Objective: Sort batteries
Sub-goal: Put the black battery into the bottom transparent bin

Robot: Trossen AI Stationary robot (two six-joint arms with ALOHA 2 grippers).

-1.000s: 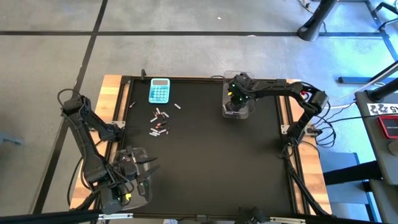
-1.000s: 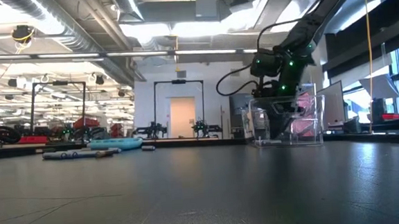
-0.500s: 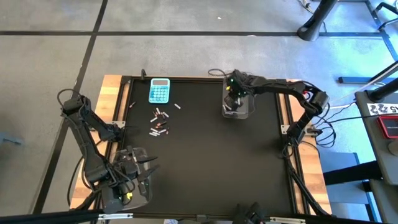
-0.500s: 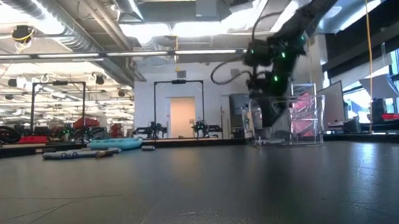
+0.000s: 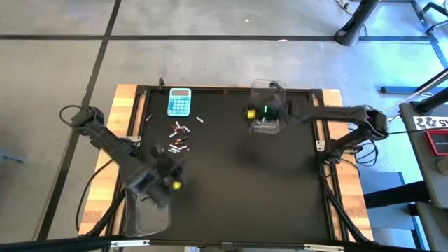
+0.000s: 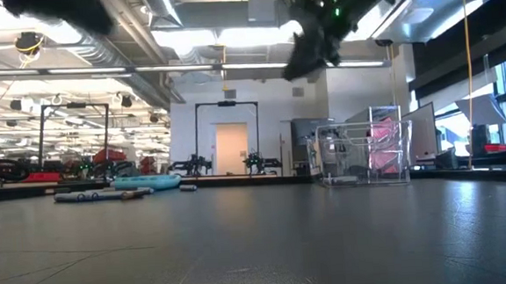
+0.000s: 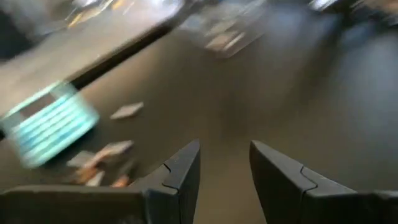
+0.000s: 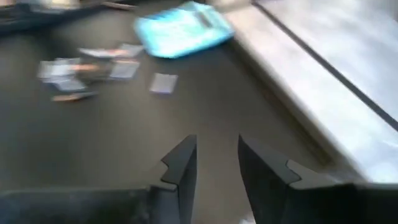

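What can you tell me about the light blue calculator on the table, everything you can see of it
The calculator is a small light-blue rectangle, plastic by the look of it, lying flat and face up on the black mat near the table's far edge, on the left arm's side. Its top end carries a darker display strip, with rows of pale keys below. Nothing touches it: the scattered batteries lie apart from it, nearer the middle, and neither hand is on it. In the low view it shows as a thin blue slab.

Robotics lab: exposed ceiling ducts (image 6: 97,33), distant test rigs (image 6: 226,135), concrete floor (image 5: 210,56).
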